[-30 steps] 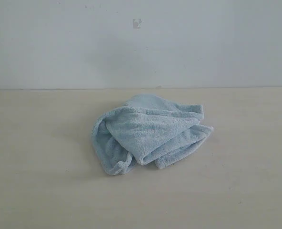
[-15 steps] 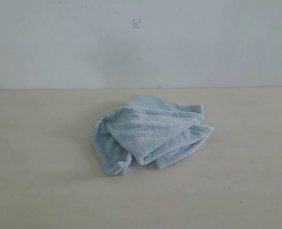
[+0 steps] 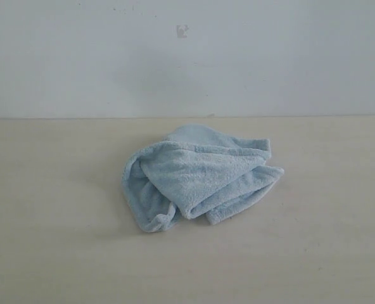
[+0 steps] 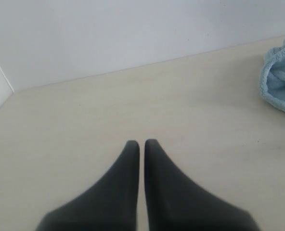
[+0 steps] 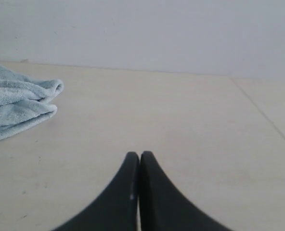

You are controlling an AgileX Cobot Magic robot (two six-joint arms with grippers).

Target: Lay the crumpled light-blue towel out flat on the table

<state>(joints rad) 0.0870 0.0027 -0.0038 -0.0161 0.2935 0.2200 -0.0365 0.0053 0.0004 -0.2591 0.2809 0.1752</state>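
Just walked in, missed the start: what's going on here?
Nothing is being handled yet. The towel lies crumpled in a heap on the table. The left end effector and the right end effector are both shut and empty, each off to one side of the towel, not touching it.

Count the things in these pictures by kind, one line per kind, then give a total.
towel: 1
table: 1
claws: 2, the left claw and the right claw, both shut and clear of the towel
total: 4
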